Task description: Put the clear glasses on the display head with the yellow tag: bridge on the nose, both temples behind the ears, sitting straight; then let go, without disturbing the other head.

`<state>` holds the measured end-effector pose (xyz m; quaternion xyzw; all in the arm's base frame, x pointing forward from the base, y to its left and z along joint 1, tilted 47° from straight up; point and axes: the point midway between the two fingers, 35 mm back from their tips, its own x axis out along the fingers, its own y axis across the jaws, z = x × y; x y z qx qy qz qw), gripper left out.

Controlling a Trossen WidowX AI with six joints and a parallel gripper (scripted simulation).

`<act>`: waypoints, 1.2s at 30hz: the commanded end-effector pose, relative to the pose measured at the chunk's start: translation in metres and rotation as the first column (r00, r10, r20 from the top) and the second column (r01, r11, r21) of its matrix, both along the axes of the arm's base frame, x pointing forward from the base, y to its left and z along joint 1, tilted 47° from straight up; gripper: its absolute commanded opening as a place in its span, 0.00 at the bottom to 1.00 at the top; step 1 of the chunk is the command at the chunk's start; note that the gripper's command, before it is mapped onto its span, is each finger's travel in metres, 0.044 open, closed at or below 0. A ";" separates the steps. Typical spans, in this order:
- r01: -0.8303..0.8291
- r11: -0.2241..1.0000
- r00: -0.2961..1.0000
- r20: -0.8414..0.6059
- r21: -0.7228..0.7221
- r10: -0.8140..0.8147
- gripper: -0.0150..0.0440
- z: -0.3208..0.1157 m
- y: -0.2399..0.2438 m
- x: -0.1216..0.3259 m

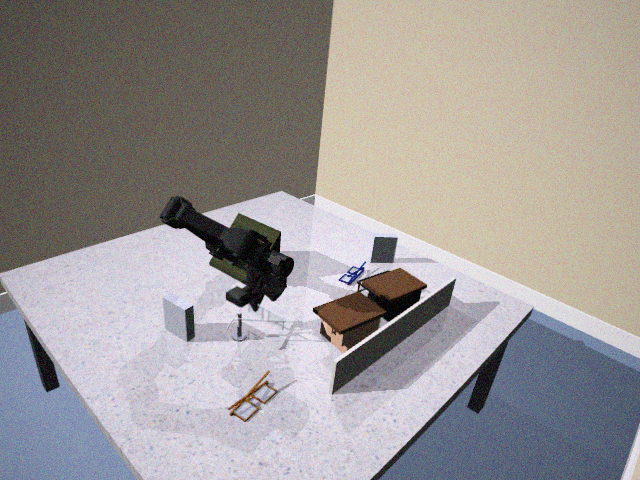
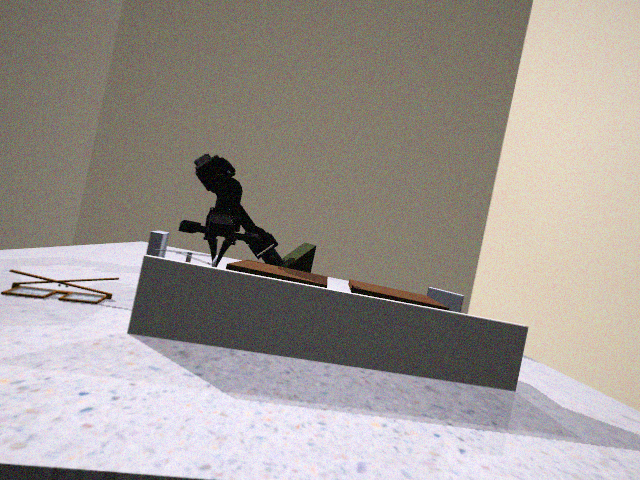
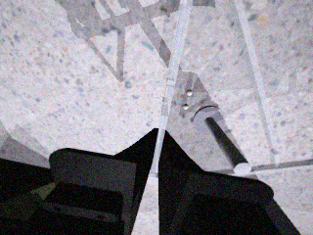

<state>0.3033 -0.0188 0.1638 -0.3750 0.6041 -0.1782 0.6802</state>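
Observation:
My gripper (image 1: 256, 308) (image 2: 215, 263) (image 3: 158, 132) is shut on the clear glasses (image 3: 171, 85), gripping one long clear bar of them. In the wrist view a second clear bar runs at the right; the glasses are too faint elsewhere to tell their exact pose. The gripper is above the table, left of the two heads in the top view. The nearer head (image 1: 336, 336) has a flat brown top and a skin-coloured face. The farther head (image 1: 405, 305) has a brown top and looks dark, with a thin dark frame at its front. No yellow tag can be made out.
A short dark peg (image 1: 239, 326) (image 3: 225, 142) stands below the gripper. Brown glasses (image 1: 253, 398) (image 2: 59, 295) and blue glasses (image 1: 352, 274) lie on the table. A long grey wall (image 1: 395, 338) (image 2: 325, 320) stands behind the heads. Grey blocks (image 1: 177, 317) (image 1: 384, 250) stand at either side.

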 end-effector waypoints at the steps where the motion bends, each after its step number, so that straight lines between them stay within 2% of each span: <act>1: 0.002 1.000 1.000 0.007 0.001 -0.002 0.25 -0.001 0.002 0.003; 36: 0.002 1.000 1.000 0.008 0.001 -0.002 0.25 -0.005 0.012 0.022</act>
